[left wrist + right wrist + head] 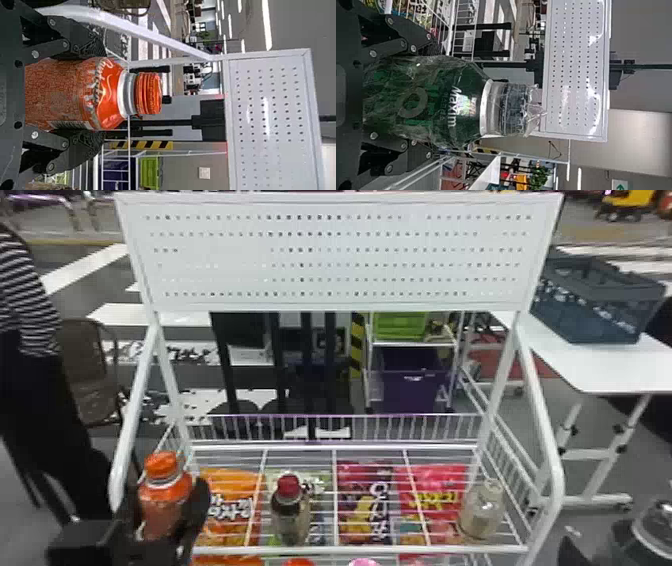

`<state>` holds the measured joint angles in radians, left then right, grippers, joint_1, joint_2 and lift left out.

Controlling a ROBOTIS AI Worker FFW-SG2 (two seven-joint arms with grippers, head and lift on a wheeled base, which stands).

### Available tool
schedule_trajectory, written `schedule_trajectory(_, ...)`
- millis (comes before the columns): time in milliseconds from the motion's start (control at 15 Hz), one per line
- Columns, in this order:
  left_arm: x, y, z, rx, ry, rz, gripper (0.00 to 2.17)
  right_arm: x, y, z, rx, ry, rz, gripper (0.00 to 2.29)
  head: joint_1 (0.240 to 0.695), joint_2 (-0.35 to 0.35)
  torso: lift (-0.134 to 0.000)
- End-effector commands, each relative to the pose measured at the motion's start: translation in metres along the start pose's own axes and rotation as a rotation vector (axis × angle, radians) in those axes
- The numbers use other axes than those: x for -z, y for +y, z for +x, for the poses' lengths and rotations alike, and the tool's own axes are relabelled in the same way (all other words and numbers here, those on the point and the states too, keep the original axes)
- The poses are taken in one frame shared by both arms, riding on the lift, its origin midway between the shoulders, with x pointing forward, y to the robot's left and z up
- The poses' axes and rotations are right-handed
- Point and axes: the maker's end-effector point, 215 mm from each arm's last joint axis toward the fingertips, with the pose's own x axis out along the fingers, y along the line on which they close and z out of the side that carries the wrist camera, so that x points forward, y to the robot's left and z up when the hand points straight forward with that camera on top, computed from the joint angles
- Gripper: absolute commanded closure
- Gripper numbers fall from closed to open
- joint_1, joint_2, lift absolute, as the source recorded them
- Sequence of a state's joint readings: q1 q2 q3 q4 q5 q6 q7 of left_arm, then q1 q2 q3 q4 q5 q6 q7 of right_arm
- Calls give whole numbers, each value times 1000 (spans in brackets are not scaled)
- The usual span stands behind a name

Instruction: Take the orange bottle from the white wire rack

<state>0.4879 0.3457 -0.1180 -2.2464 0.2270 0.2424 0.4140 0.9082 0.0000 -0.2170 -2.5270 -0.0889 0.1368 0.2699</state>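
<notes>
The taking looks mostly done: the left claw (98, 95) has its fingers parted to the bottle's width and closed on both sides of the orange bottle (164, 496), upright by the left front of the white wire rack (350, 549), leaving perhaps only the carry clear. The right claw (431, 99) grips a green jar (451, 97) likewise; a red-capped bottle (294, 516) and a clear bottle (481, 512) stand on the rack, whose slanting left post (132, 430) could catch an outward move.
</notes>
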Motion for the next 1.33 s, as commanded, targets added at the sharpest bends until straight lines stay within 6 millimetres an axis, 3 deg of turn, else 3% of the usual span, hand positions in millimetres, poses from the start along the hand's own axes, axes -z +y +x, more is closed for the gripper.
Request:
schedule_trajectory(0, -12, 14, -24, -14, -10, -5, 1744, -2, 2, 0, -2, -5, 2, 826, 499, 0, 0)
schedule_trajectory(267, -43, 27, -64, -26, -135, -86, 1740, -6, 5, -1, -9, -11, 1, 826, 499, 0, 0)
schedule_trajectory(467, -50, 26, -77, -24, -152, -64, 1740, -8, 7, -4, -11, -13, 0, 826, 499, 0, 0)
schedule_trajectory(1267, -54, 22, -78, -19, -158, -59, 1740, -17, 12, -10, -19, -47, 0, 826, 499, 0, 0)
